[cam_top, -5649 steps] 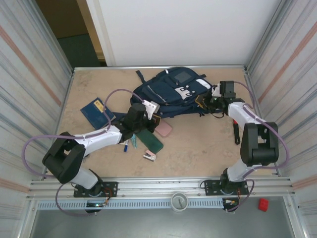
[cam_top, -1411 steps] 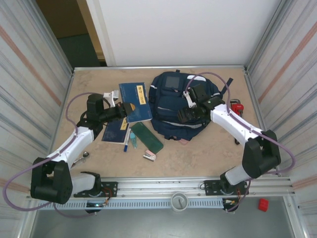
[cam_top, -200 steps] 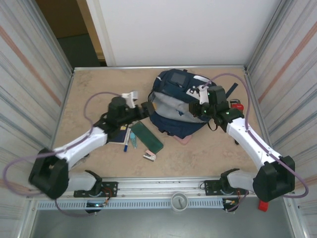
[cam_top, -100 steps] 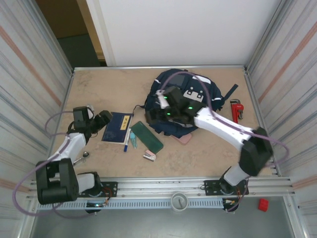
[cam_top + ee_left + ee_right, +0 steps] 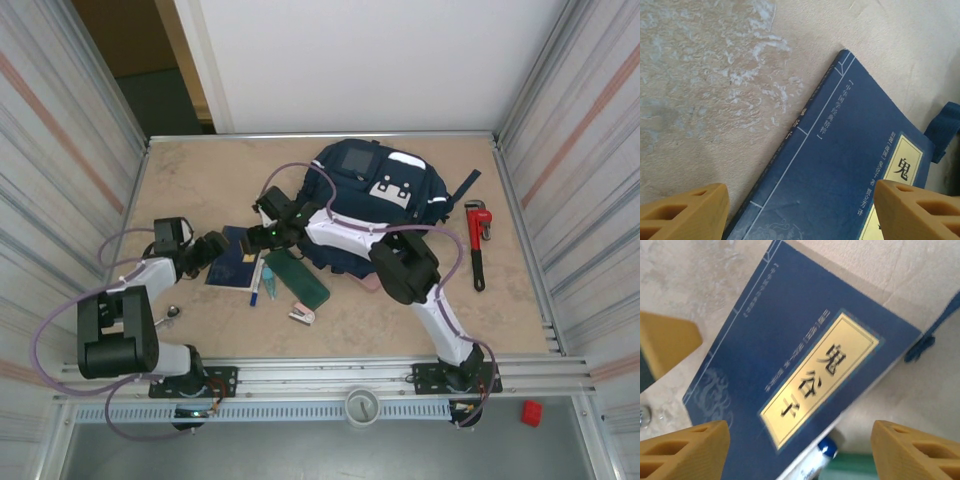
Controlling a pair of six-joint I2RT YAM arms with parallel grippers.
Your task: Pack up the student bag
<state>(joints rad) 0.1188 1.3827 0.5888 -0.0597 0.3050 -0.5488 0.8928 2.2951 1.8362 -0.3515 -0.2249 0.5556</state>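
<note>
The student bag (image 5: 375, 205) lay front up at the far middle of the surface (image 5: 200, 180). Its long axis ran roughly far to near with a slight tilt, and the end with the grey patch pointed at the back wall. A red pipe wrench (image 5: 476, 245) lay apart on its right. By its near left edge sat a green case (image 5: 297, 278), a pen (image 5: 256, 287) and a blue book (image 5: 238, 258) with a gold label. The right pincer (image 5: 270, 225) hung over the book's far corner, fingers spread wide and holding nothing. The left pincer (image 5: 212, 248) sat low at the book's left edge, likewise wide apart and empty.
</note>
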